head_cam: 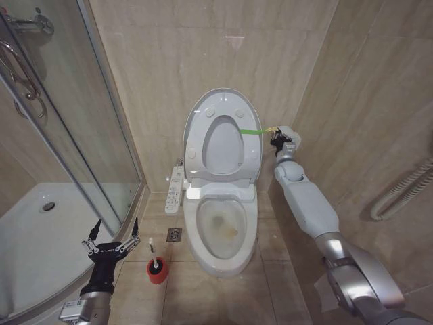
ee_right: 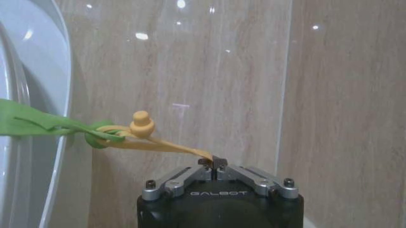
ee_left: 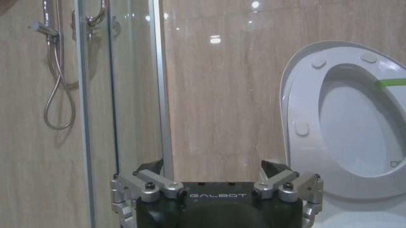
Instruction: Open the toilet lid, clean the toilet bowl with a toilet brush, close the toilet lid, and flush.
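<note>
Nearest to me, low at about 7 o'clock in the head view, my left tool (head_cam: pixel 111 237) hangs with its fingers spread wide and nothing between them. It waits above the floor beside the shower tray (head_cam: pixel 27 237), and I judge it is parked there because the toilet brush (head_cam: pixel 154 259) stands just to its 3 o'clock side, thin white handle upright in the small red cup (head_cam: pixel 157 272) on the tiles, within easy reach for the cleaning step.

My right tool (ee_right: pixel 216 164) is stretched up and away toward 1 o'clock, near the side wall. Its fingers are pinched together on a yellow strap (ee_right: pixel 168 146), which is knotted to a green band (ee_right: pixel 38 124) running onto the edge of the toilet lid (head_cam: pixel 222 139). I hold the strap because the lid offers no easy edge to grip; pulling on it lets me swing the lid.

That lid stands upright against the back wall at 12 o'clock, its underside facing me. Below it, at the centre, the toilet bowl (head_cam: pixel 220 227) lies open, yellowish stains showing inside, so opening looks done and brushing not yet begun.
</note>
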